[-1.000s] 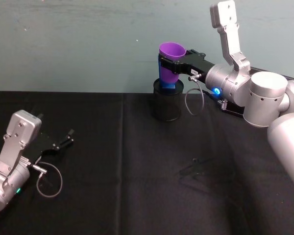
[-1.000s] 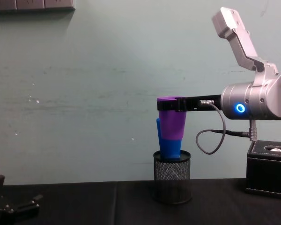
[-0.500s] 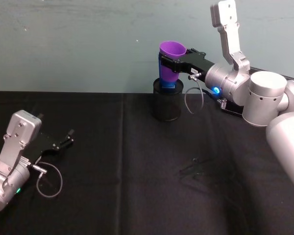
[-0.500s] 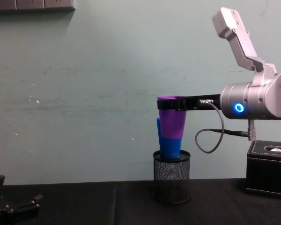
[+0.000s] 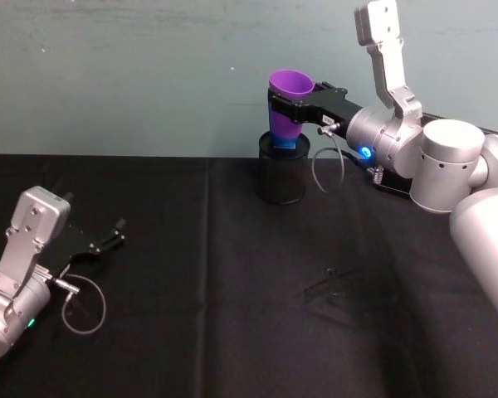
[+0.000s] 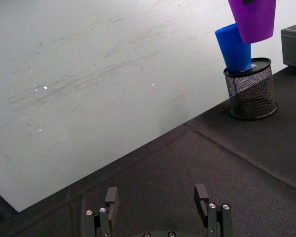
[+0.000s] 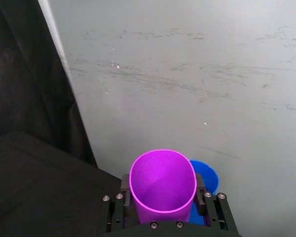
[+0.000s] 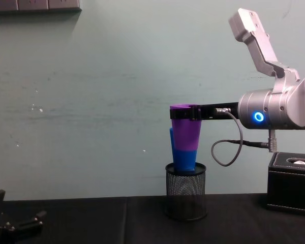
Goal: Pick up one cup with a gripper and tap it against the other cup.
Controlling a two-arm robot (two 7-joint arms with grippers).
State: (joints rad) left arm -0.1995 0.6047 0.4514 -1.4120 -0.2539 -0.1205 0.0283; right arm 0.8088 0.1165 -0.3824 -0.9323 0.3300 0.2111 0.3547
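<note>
My right gripper (image 5: 292, 106) (image 8: 185, 112) (image 7: 163, 196) is shut on the purple cup (image 5: 289, 106) (image 8: 186, 131) (image 7: 162, 181) (image 6: 253, 19) just under its rim, holding it upright in the air. The blue cup (image 8: 183, 159) (image 6: 234, 48) (image 7: 205, 178) (image 5: 285, 146) stands upright on an upside-down black wire-mesh pen holder (image 8: 185, 190) (image 5: 282, 176) (image 6: 250, 95) by the wall. The purple cup's lower half overlaps the blue cup, right against it or just in front. My left gripper (image 5: 116, 233) (image 6: 157, 198) (image 8: 21, 224) rests low at the near left of the table, open and holding nothing.
A black cloth covers the table (image 5: 232, 282). A black box (image 8: 292, 183) (image 6: 294, 44) stands at the back right, below my right arm. A pale wall (image 8: 91, 101) rises directly behind the pen holder.
The right gripper and purple cup have edged very slightly left and up. The left arm has not moved.
</note>
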